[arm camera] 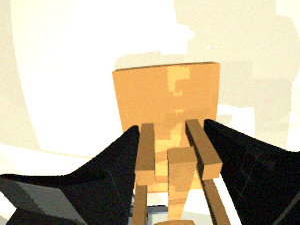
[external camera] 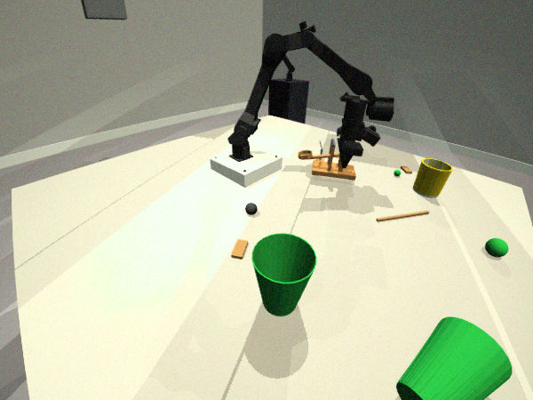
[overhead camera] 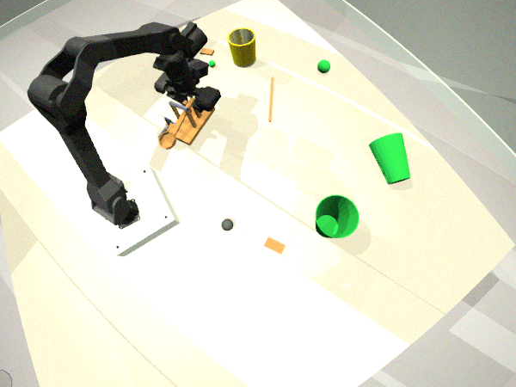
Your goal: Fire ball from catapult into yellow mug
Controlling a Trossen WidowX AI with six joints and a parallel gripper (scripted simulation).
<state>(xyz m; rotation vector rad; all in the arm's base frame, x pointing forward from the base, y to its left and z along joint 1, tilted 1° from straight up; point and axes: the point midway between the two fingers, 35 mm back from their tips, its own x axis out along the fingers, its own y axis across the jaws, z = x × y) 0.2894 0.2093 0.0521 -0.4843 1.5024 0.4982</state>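
Note:
The wooden catapult point(overhead camera: 189, 133) point(external camera: 323, 171) point(arm camera: 147, 97) has its base level, two uprights and a throwing arm. Its round cup point(overhead camera: 167, 140) point(external camera: 305, 155) points toward the robot's base and looks empty. My gripper point(overhead camera: 197, 103) point(external camera: 344, 162) point(arm camera: 171, 128) is shut on the catapult's uprights, one finger on each outer side. Whether the base touches the table I cannot tell. The yellow mug point(overhead camera: 245, 56) point(external camera: 429, 183) stands upright beyond the catapult. Three balls lie on the table: a dark one point(overhead camera: 227, 224) point(external camera: 250, 208), a small green one point(overhead camera: 211, 64) point(external camera: 397, 172) and a larger green one point(overhead camera: 323, 65) point(external camera: 496, 247).
One green cup point(overhead camera: 344, 228) point(external camera: 281, 298) stands upright; another green cup point(overhead camera: 391, 159) point(external camera: 457, 360) is at the table's far side from my base. A thin wooden stick point(overhead camera: 271, 99) point(external camera: 402, 216) lies near the mug. Small orange blocks point(overhead camera: 274, 245) point(external camera: 239, 249) lie apart, one behind the small green ball.

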